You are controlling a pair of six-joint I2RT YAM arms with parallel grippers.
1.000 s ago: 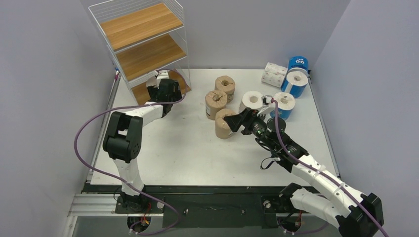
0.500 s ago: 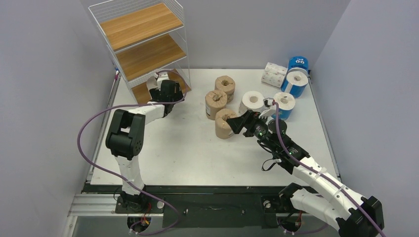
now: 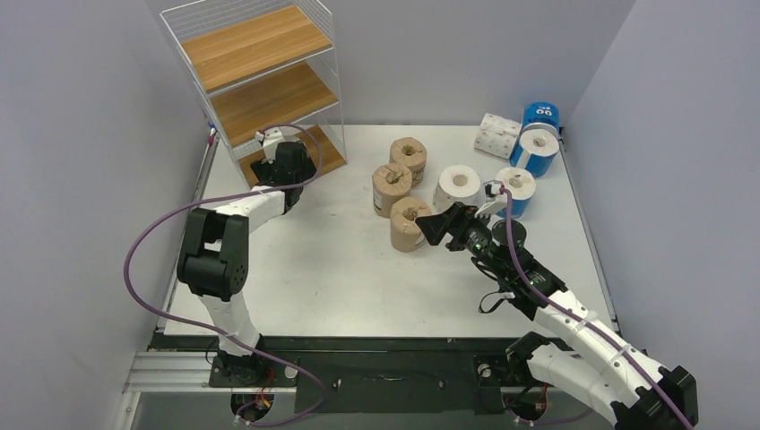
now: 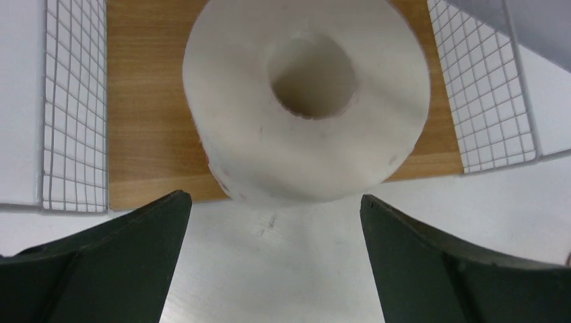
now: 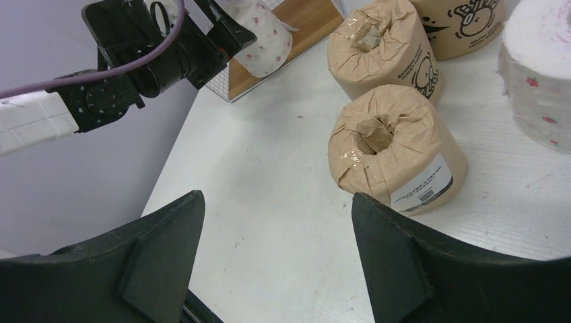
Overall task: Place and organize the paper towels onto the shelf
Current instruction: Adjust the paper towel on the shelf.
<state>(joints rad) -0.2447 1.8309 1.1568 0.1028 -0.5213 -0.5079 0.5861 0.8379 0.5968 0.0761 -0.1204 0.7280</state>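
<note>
The shelf (image 3: pixel 260 72) stands at the table's far left corner. A white paper towel roll (image 4: pixel 306 101) sits on its bottom board (image 4: pixel 145 134), core hole up, overhanging the board's front edge; the same roll (image 5: pixel 266 37) shows in the right wrist view. My left gripper (image 4: pixel 275 198) is open just in front of it, holding nothing; the top view shows this left gripper (image 3: pixel 273 161) at the shelf's foot. My right gripper (image 5: pixel 276 196) is open and empty over bare table, just right of the nearest brown-wrapped roll (image 5: pixel 394 145). In the top view the right gripper (image 3: pixel 436 220) is beside that brown roll (image 3: pixel 405 224).
Two more brown rolls (image 3: pixel 392 188) (image 3: pixel 409 154) stand behind the nearest one, with a white roll (image 3: pixel 458 185) to their right. Blue-wrapped rolls (image 3: pixel 517 190) (image 3: pixel 538 148) (image 3: pixel 540 115) and patterned white rolls (image 3: pixel 496 134) sit at the far right. Wire mesh sides (image 4: pixel 74 101) flank the bottom board.
My left gripper has swung a little left along the shelf's foot, still open. My right gripper has drawn slightly back from the nearest brown roll.
</note>
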